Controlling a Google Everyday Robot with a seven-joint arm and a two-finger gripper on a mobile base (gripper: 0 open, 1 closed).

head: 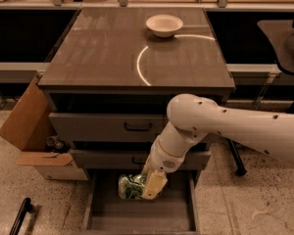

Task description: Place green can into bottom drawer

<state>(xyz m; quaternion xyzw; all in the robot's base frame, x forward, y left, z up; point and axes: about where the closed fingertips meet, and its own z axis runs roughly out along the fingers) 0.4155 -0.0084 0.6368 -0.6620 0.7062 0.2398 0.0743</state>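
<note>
Your gripper (144, 186) is clamped on the green can (129, 187) above the bottom drawer (137, 215); lower it near the floor, clear of the walls, then release

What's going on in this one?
The robot's arm reaches down in front of the cabinet, with its gripper shut on the green can. The can is held over the back part of the open bottom drawer, just below the two drawer fronts. Whether it touches the drawer floor cannot be told, and it is not yet released. A white bowl sits on the cabinet top.
</note>
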